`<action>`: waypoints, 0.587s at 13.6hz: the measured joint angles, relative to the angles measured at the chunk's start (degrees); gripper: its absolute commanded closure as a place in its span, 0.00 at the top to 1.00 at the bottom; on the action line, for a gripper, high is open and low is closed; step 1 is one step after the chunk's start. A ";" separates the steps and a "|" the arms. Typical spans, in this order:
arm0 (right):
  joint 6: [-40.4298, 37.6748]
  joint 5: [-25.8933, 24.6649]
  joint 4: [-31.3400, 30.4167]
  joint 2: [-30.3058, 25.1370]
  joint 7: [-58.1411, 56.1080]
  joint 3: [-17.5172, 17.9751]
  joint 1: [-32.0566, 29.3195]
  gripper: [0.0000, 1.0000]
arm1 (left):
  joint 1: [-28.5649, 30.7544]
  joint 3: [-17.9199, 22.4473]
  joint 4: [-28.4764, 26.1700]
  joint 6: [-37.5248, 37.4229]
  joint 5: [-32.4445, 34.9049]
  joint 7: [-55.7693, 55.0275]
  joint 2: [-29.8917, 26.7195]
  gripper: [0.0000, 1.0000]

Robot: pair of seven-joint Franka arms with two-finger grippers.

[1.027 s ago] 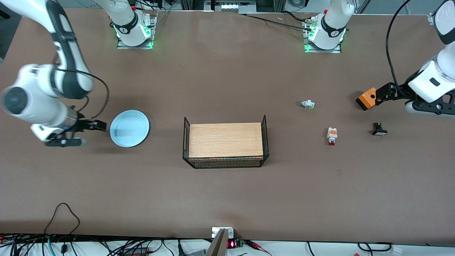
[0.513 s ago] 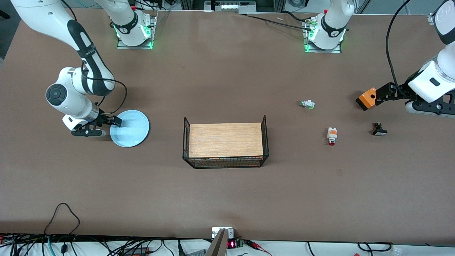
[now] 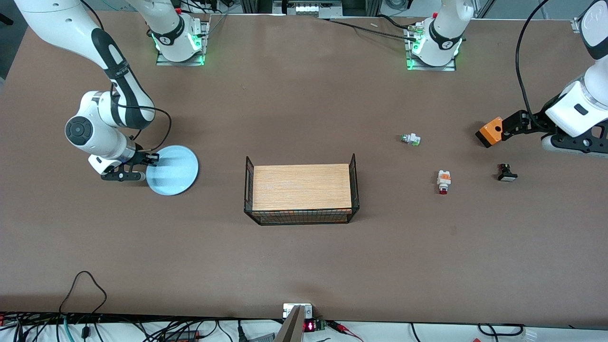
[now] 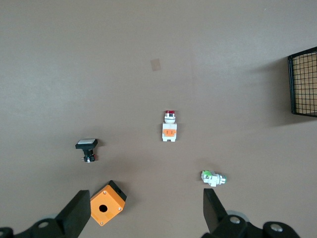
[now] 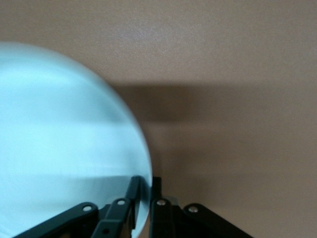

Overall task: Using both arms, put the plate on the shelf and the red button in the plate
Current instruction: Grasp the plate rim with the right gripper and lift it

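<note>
The pale blue plate (image 3: 173, 170) lies on the table toward the right arm's end. My right gripper (image 3: 151, 164) is shut on its rim at the edge toward that end. The right wrist view shows the plate (image 5: 64, 148) with its rim pinched between the black fingers (image 5: 132, 191). The red button (image 3: 443, 181), white with an orange band and red tip, lies toward the left arm's end and shows in the left wrist view (image 4: 169, 128). My left gripper (image 3: 515, 124) is open and empty, up over the table by the orange box (image 3: 490, 131).
A black wire basket (image 3: 299, 217) holding a wooden board stands mid-table. A green-tipped white part (image 3: 411, 139) lies farther from the camera than the red button. A black part with a white cap (image 3: 507, 173) lies beside the red button, toward the left arm's end.
My right gripper came in from the table's end to the plate and shut on its rim. The plate shifted slightly. The left arm has not moved.
</note>
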 measured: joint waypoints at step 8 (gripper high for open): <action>-23.13 6.77 9.46 -12.10 0.00 2.35 0.04 0.00 | 0.00 0.00 0.00 -0.02 0.00 0.00 0.00 1.00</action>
